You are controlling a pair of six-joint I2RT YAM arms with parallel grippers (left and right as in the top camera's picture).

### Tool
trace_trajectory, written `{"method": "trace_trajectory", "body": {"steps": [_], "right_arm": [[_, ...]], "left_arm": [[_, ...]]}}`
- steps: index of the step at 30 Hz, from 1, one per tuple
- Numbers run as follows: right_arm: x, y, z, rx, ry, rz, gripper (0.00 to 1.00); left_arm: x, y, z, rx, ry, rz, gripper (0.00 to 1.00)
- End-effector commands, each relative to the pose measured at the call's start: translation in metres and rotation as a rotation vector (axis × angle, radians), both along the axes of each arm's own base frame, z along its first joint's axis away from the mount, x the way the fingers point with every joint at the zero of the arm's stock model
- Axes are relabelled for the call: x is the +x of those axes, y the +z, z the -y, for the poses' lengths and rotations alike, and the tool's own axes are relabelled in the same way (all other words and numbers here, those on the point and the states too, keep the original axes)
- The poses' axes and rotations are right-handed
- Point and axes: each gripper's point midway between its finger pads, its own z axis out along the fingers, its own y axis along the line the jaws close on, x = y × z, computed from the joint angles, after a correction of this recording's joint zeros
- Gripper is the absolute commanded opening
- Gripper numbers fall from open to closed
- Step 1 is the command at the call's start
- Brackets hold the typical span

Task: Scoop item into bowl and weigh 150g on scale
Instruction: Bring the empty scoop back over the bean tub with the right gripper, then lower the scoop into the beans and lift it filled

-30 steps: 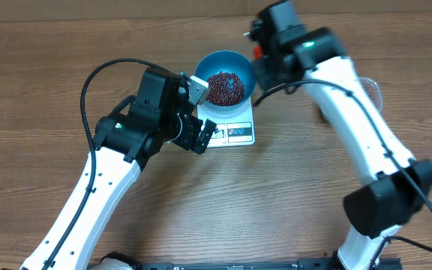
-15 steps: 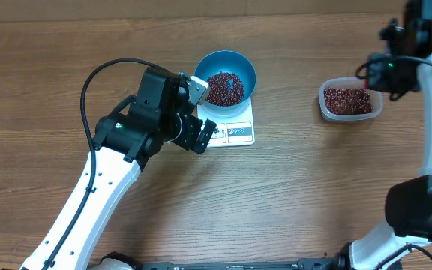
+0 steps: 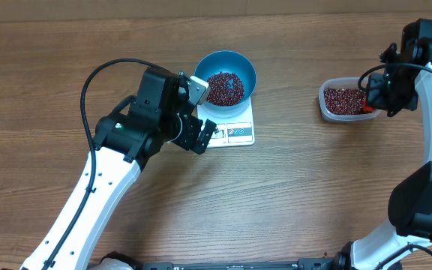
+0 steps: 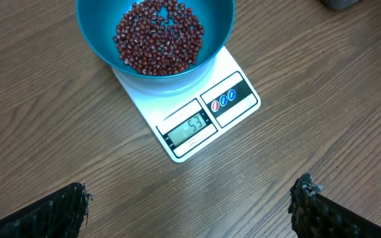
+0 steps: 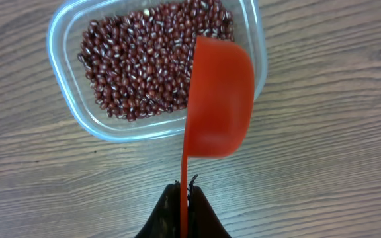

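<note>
Well, from the biggest thing down to the smallest
Table: brown wood grain, carrying everything listed below
Left gripper: my jaws stand spread wide with nothing between them; it hovers over bare table just near of the scale, and only the two dark fingertips show at the bottom corners of the wrist view
Right gripper: my fingers are pinched tight on the thin handle of the scoop, at the far right of the table by the tub
Scale: flat, white, at the middle of the table toward the far side; display and label strip are on its near edge, and the display reads 53
Bowl: round, deep blue, sitting on the far part of the scale and leaving the display uncovered
Tub: clear plastic with rounded corners, on the table well to the right of the scale
Scoop: red, turned on its side, its cup over the tub's right rim; I cannot tell whether it touches the rim or what is in the cup
Beans: small, dark red-brown, heaped in the bottom of the bowl; a second lot of beans covers the floor of the tub
</note>
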Motion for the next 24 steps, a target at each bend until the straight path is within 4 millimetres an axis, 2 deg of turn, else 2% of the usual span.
{"method": "trace_trajectory", "body": {"steps": [1,13,24], "right_arm": [[-0.002,0.003,0.000,0.002,0.002,0.014,0.04],[-0.001,0.003,0.000,-0.006,0.045,0.018,0.04],[0.000,-0.008,0.002,-0.014,0.076,-0.015,0.04]], "left_arm": [[0.000,0.002,-0.001,-0.005,0.014,0.005,1.00],[0.000,0.002,-0.001,-0.005,0.014,0.005,1.00],[0.000,0.002,-0.001,-0.005,0.014,0.005,1.00]]}}
